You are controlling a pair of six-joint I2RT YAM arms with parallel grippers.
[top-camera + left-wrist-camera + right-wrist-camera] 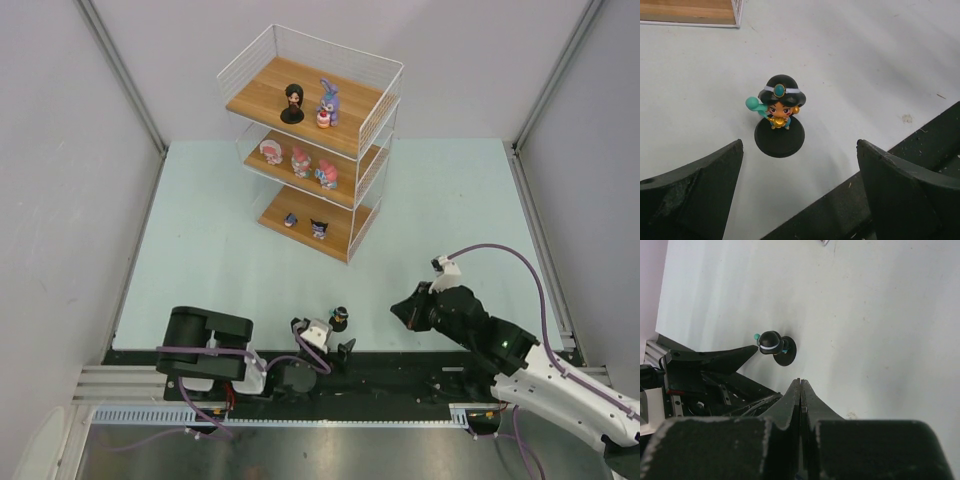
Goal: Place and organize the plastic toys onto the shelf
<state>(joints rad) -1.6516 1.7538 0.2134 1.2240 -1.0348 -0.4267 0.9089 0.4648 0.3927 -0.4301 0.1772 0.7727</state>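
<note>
A dark-haired plastic toy (339,319) (780,112) with a teal headband stands upright on its round black base, on the table near the front edge. My left gripper (323,337) (800,145) is open just short of it, a finger on each side and nothing between them. My right gripper (408,312) (800,381) is shut and empty, to the right of that toy (772,347). The shelf (262,92) stands at the back. Its top board holds a dark-haired figure (292,103) and a purple-blue bunny (327,103), its middle board three pink-and-white toys (301,160), its bottom board two small ones (319,229).
The black base rail (400,375) of both arms runs along the near table edge, right behind the left gripper. A corner of the shelf's lowest board (690,12) shows at the top left of the left wrist view. Grey walls close in both sides.
</note>
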